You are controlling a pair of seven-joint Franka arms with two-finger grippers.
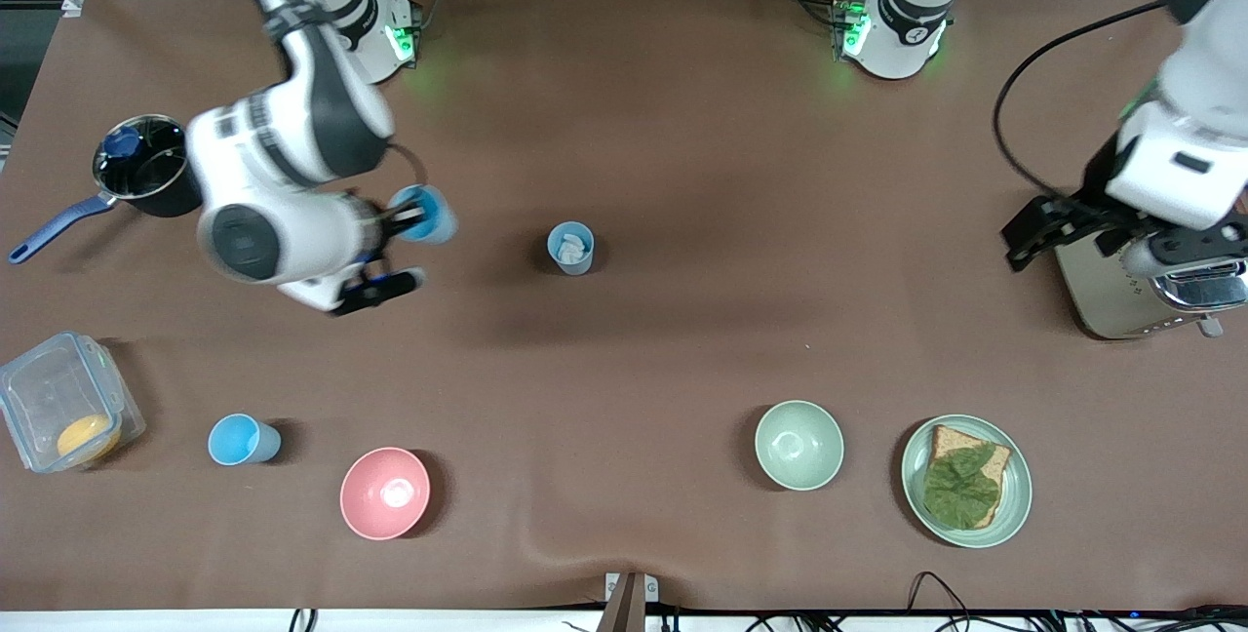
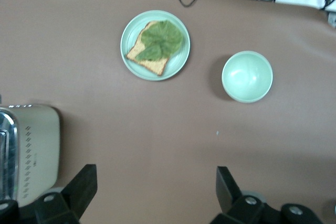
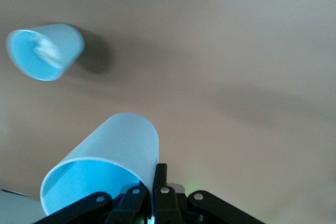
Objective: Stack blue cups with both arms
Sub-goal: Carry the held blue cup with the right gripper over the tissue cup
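My right gripper (image 1: pixel 407 218) is shut on the rim of a bright sky-blue cup (image 1: pixel 427 213) and holds it tilted above the table, toward the right arm's end. In the right wrist view the fingers (image 3: pixel 160 179) pinch the wall of this held cup (image 3: pixel 110 161). A duller grey-blue cup (image 1: pixel 570 248) stands upright mid-table with something white inside; it also shows in the right wrist view (image 3: pixel 44 51). Another bright blue cup (image 1: pixel 242 440) stands nearer the front camera. My left gripper (image 1: pixel 1068 232) moves, open and empty (image 2: pixel 156 192), high above the table by the toaster.
A black saucepan (image 1: pixel 146 167) with a blue handle and a clear box (image 1: pixel 63 413) sit at the right arm's end. A pink bowl (image 1: pixel 385 493), a pale green bowl (image 1: pixel 799 444) and a plate of toast with lettuce (image 1: pixel 1014 486) lie near the front edge. A toaster (image 1: pixel 1121 300) stands at the left arm's end.
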